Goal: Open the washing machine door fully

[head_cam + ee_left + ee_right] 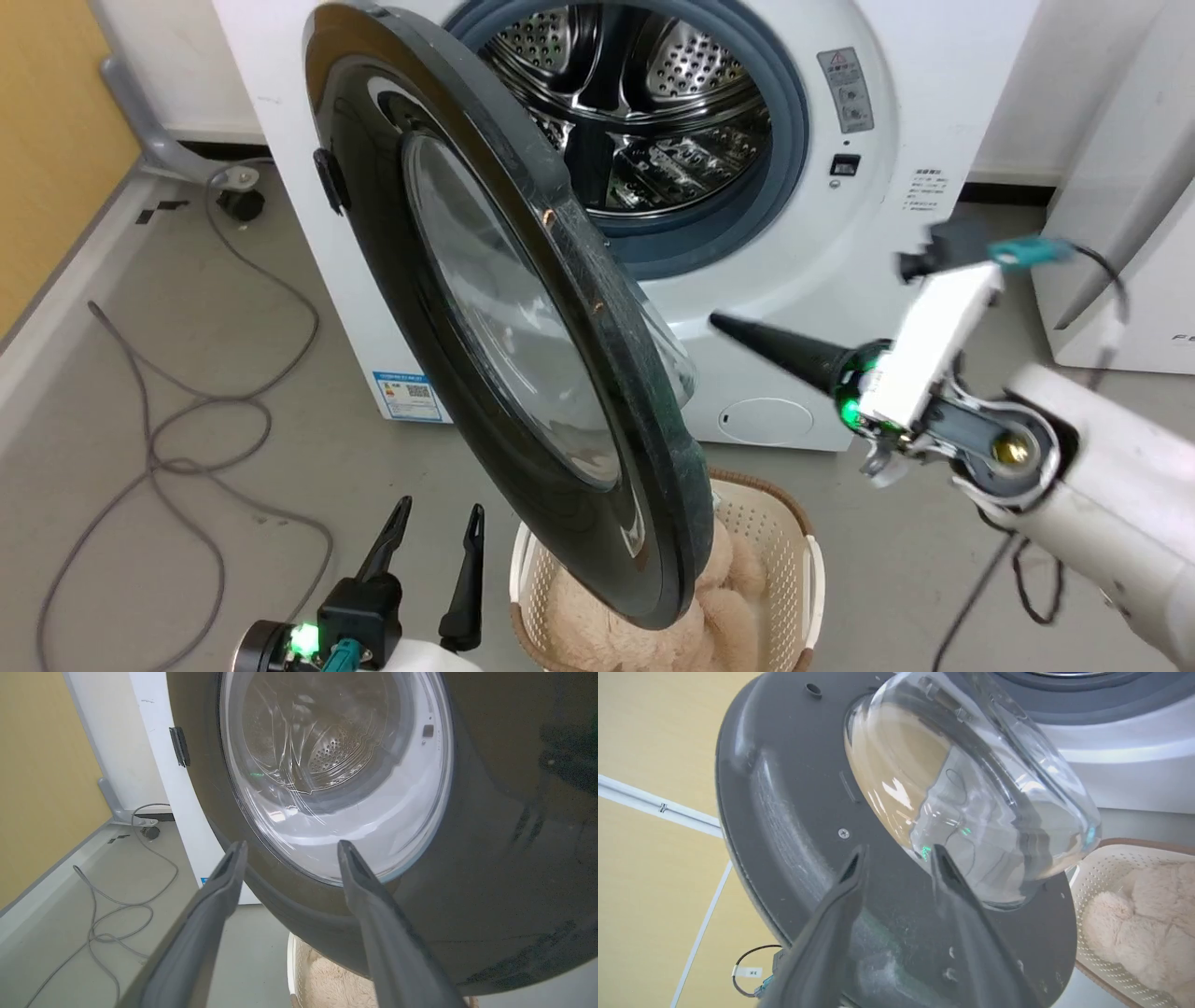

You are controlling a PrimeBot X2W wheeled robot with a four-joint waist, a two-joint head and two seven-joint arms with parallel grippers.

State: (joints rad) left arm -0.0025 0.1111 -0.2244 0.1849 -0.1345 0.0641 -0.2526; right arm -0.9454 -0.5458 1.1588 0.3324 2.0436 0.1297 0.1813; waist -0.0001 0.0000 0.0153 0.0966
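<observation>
The washing machine (803, 308) is white, and its steel drum (644, 103) lies exposed. The washing machine door (523, 308), a glossy black disc with a clear glass bowl, stands swung out partway on its left hinge. My right gripper (724, 322) points left at the door's inner side, just right of its rim. In the right wrist view the right gripper (899, 850) has its fingers parted, empty, close to the grey inner face (784, 812) beside the glass bowl (971, 793). My left gripper (441, 509) is open below the door, facing the outer face (490, 858) in the left gripper's (292, 845) own view.
A cream laundry basket (775, 523) holding beige plush fabric sits on the floor under the door's lower edge. A grey cable (187, 411) loops over the floor at left by the yellow wall (47, 140). Another white appliance (1120, 233) stands at right.
</observation>
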